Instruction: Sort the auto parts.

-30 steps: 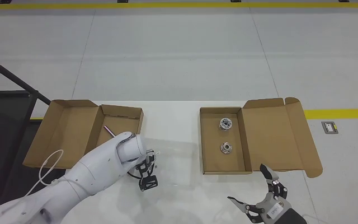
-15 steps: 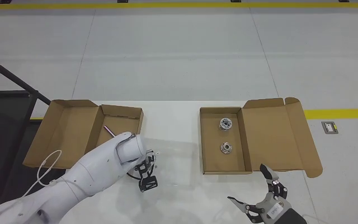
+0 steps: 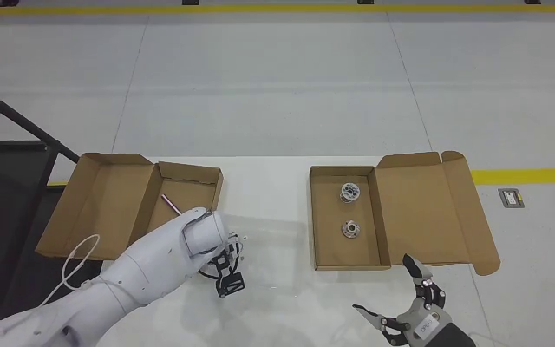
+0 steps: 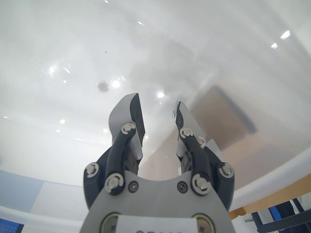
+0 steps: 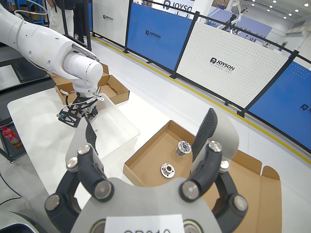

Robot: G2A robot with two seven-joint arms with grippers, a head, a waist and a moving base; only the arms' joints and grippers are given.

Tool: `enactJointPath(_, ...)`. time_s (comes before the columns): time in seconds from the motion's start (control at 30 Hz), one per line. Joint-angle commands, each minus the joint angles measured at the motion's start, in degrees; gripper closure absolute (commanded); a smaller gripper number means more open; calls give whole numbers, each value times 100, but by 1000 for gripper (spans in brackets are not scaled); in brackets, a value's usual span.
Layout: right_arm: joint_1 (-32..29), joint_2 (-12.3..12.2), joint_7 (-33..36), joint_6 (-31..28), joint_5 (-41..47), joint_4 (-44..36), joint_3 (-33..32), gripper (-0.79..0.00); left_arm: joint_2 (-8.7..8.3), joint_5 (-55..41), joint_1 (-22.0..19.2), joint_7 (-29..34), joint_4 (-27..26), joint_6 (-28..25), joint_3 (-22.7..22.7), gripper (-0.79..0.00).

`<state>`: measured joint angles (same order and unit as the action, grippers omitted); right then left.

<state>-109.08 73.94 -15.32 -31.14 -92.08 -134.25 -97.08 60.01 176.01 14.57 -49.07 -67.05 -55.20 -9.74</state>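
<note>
Two round metal auto parts (image 3: 349, 191) (image 3: 351, 229) lie in the open cardboard box (image 3: 325, 252) on the right; the right wrist view shows these parts (image 5: 184, 148) (image 5: 167, 170) too. A thin rod (image 3: 167, 203) lies in the left cardboard box (image 3: 195, 178). My left gripper (image 3: 230, 271) hangs inside a clear plastic bin (image 3: 277, 227) at the table's middle. Its fingers (image 4: 136, 112) stand apart with nothing between them above the bin's bare floor. My right gripper (image 3: 395, 299) is wide open near the table's front edge, below the right box's corner.
Both boxes have their lids folded outward. A small dark speck (image 4: 103, 86) marks the bin floor. A red bottle (image 5: 11, 137) stands on a low black stand beside the table. Bare white tabletop lies between the bin and the right box.
The left arm has shifted very slightly to the right over the bin. The right gripper has stayed where it was, still open.
</note>
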Motion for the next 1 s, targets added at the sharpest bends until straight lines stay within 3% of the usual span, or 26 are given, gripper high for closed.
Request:
enactJointPath(0.0, -1, 0, -1, 0, 1, 0, -1, -785, 12, -1, -12, -6, 10, 5, 0, -366)
enactJointPath(0.27, -1, 0, -1, 0, 1, 0, -1, -785, -17, -1, -182, -181, -175, 180, 0, -372)
enactJointPath(0.53, -1, 0, -1, 0, 1, 0, -1, -785, -241, -133, -460, -514, -501, 512, -13, -379)
enactJointPath(0.73, -1, 0, -1, 0, 1, 0, -1, -785, -618, -925, -424, -382, -1190, 609, -552, -391)
enactJointPath(0.97, 495, -44, 313, -181, -134, -40, 287, -785, -1219, -1880, 328, 383, -1972, 620, -1562, -428)
